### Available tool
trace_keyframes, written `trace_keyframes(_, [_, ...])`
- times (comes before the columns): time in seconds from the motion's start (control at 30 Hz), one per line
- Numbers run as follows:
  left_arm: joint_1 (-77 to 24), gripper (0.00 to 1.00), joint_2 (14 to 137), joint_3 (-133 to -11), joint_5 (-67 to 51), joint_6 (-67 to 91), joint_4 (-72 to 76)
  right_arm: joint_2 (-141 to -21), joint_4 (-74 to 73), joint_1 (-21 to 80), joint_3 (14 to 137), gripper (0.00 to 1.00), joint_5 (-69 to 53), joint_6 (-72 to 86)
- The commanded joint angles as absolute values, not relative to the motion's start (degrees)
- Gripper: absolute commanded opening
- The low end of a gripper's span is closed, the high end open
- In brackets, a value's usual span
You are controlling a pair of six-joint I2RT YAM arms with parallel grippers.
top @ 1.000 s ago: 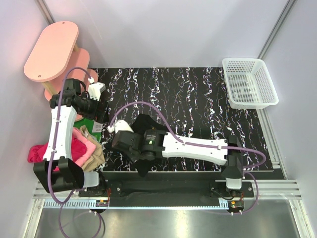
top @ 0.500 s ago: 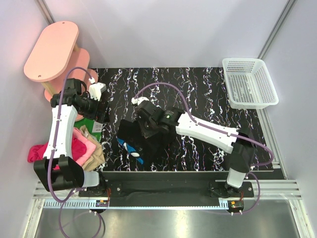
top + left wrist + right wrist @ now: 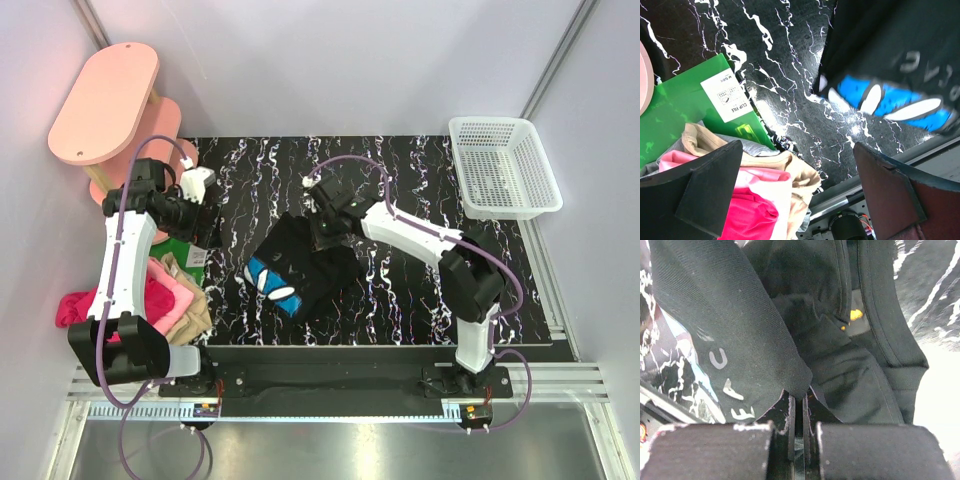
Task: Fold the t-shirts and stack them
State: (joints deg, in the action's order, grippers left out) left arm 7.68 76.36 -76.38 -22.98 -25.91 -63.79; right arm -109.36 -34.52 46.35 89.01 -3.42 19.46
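Note:
A black t-shirt point(image 3: 305, 272) with a blue and white print point(image 3: 270, 283) lies crumpled in the middle of the table. My right gripper point(image 3: 322, 236) is over its far part, shut on a fold of the black cloth point(image 3: 790, 375); the closed jaws point(image 3: 799, 396) pinch that fold. Pink, magenta and tan t-shirts point(image 3: 178, 300) are heaped at the table's left front corner; in the left wrist view the tan one point(image 3: 790, 167) lies under the pink one point(image 3: 765, 182) and the magenta one point(image 3: 747, 215). My left gripper point(image 3: 205, 228) hangs open above that side, its fingers point(image 3: 705, 185) wide apart and holding nothing.
A flat green packet with a white label point(image 3: 685, 107) lies under the heap's far edge. A white mesh basket point(image 3: 505, 170) stands at the back right corner. A pink two-tier stool point(image 3: 105, 100) is beyond the table's left back corner. A magenta cloth point(image 3: 70, 308) hangs off the left edge.
My right arm has swung from the front left toward the table's middle, dragging the black t-shirt along; its blue and white print now shows. The left arm has not moved.

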Motion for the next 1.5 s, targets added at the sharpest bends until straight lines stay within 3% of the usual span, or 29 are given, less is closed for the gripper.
trace_keyframes(0.0, [7.21, 0.99, 76.64, -76.29, -24.79, -27.25, -63.46, -110.21, -29.18, 42.54, 88.60, 0.00, -7.55, 18.19])
trace_keyframes(0.13, [5.98, 0.99, 76.90, -76.03, -25.14, -27.42, -63.72, -113.81, -28.92, 40.52, 87.63, 0.01, -9.93, 18.28])
trace_keyframes(0.2, [4.67, 0.99, 76.90, -75.68, -25.40, -27.60, -63.90, -116.10, -28.83, 40.26, 87.28, 0.13, -8.96, 18.19])
trace_keyframes(0.33, [3.17, 0.99, 76.38, -75.24, -25.40, -28.21, -64.34, -119.43, -29.35, 38.41, 87.01, 0.26, -6.34, 18.46])
trace_keyframes(0.43, [3.08, 0.99, 75.85, -75.23, -24.87, -29.00, -64.95, -119.71, -30.32, 36.57, 87.36, 0.30, -4.05, 18.54])
trace_keyframes(0.47, [3.08, 0.99, 75.68, -75.15, -24.61, -29.35, -65.04, -119.71, -30.76, 35.61, 87.89, 0.35, -3.00, 18.54])
trace_keyframes(0.5, [3.08, 0.99, 75.50, -75.06, -24.26, -29.53, -65.04, -119.79, -31.98, 35.07, 88.41, 0.50, -2.38, 18.63])
trace_keyframes(0.57, [3.08, 0.99, 75.24, -74.97, -24.17, -29.71, -65.13, -120.84, -34.61, 34.02, 91.30, 0.62, -0.28, 19.07])
trace_keyframes(0.77, [3.08, 0.99, 74.53, -76.20, -23.82, -29.36, -65.74, -118.75, -41.56, 32.34, 97.46, 0.63, 8.07, 20.03])
trace_keyframes(0.9, [3.08, 0.99, 74.27, -76.55, -23.29, -29.36, -65.83, -111.02, -41.49, 32.34, 99.40, 0.63, 3.53, 22.49])
trace_keyframes(1.03, [3.08, 0.99, 74.36, -77.08, -23.64, -28.57, -65.92, -105.22, -40.52, 32.43, 100.37, 0.61, -6.82, 27.23])
trace_keyframes(1.2, [3.08, 0.99, 75.06, -77.61, -25.13, -27.07, -65.74, -102.04, -26.40, 32.34, 92.30, 0.59, -26.59, 35.75])
trace_keyframes(1.27, [3.08, 0.99, 75.23, -77.96, -25.75, -26.46, -65.48, -102.30, -17.11, 32.43, 86.15, 0.59, -35.04, 41.99])
trace_keyframes(1.47, [2.55, 0.99, 75.50, -79.19, -25.84, -25.66, -65.48, -110.21, -11.17, 31.73, 78.84, 0.57, -42.80, 48.60])
